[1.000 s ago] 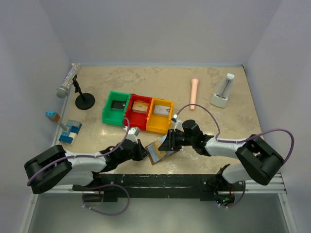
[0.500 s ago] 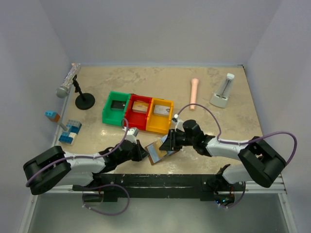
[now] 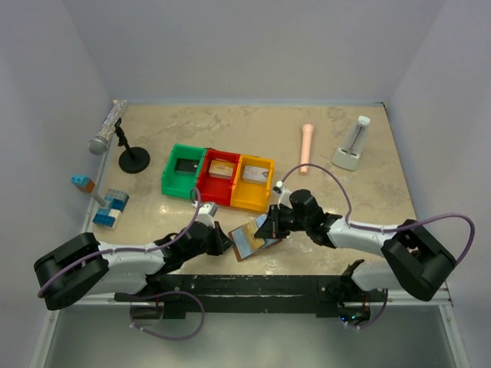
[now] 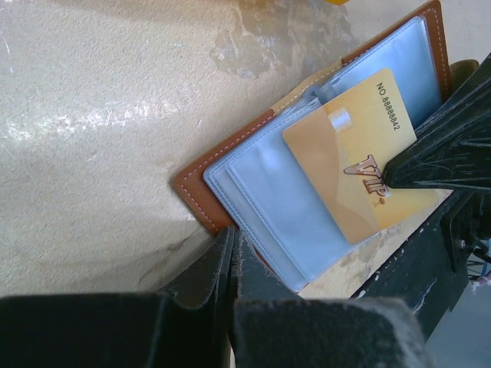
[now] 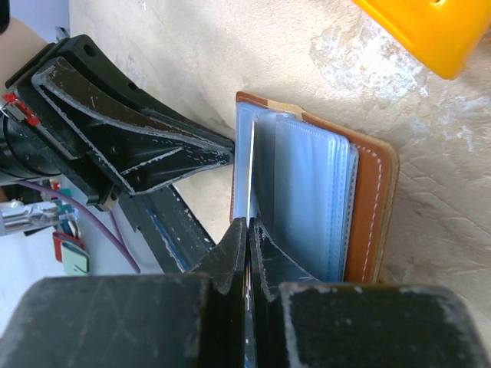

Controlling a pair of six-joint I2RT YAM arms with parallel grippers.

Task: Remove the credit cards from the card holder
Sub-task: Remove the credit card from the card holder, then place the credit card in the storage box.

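Observation:
The card holder (image 4: 230, 180) lies open near the table's front edge, brown rim around pale blue sleeves; from above it (image 3: 247, 244) sits between both grippers. My left gripper (image 4: 233, 234) is shut on its near brown edge. A gold credit card (image 4: 360, 153) marked VIP sticks partway out of a sleeve. My right gripper (image 5: 248, 224) is shut on that card, which shows edge-on as a thin line (image 5: 252, 169) beside the holder's sleeves (image 5: 307, 192). In the top view the right gripper (image 3: 268, 227) is at the holder's right side and the left gripper (image 3: 224, 239) at its left.
Green (image 3: 182, 170), red (image 3: 221, 172) and yellow (image 3: 253, 184) bins stand in a row just behind the holder, flat items inside. A microphone on a stand (image 3: 107, 130) and blue blocks (image 3: 111, 208) are at left. A pink cylinder (image 3: 307, 146) and white device (image 3: 353, 146) are at back right.
My right gripper's fingers have closed onto the gold card's edge. The left gripper and the card holder have stayed where they were.

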